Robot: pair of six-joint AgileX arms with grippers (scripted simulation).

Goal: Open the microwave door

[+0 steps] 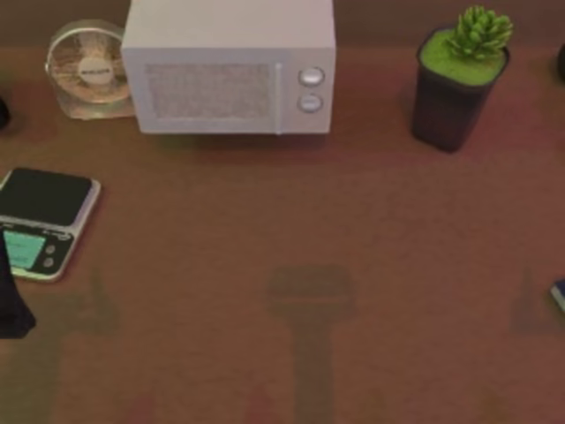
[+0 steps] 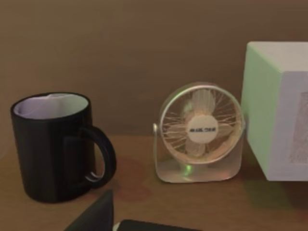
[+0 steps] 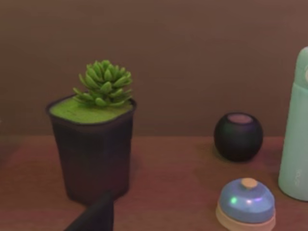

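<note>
The white microwave (image 1: 229,31) stands at the back middle of the table, and its corner shows in the left wrist view (image 2: 276,110). Its door (image 1: 210,91), with the grey mesh window, lies flush and closed. Two silver knobs (image 1: 311,77) sit to the door's right. My left gripper (image 1: 12,309) hangs at the left edge near the front, far from the microwave, open and empty; one dark finger (image 2: 98,211) shows. My right gripper (image 3: 137,227) is outside the top view, off the right side, also open and empty, with one finger (image 3: 98,211) in sight.
A beige fan (image 1: 86,69) stands left of the microwave, with a black mug (image 2: 50,144) farther left. A kitchen scale (image 1: 44,221) lies at the left. On the right are a potted succulent (image 1: 461,75), a blue bell (image 3: 246,202), a black ball (image 3: 238,135) and a mint bottle (image 3: 296,125).
</note>
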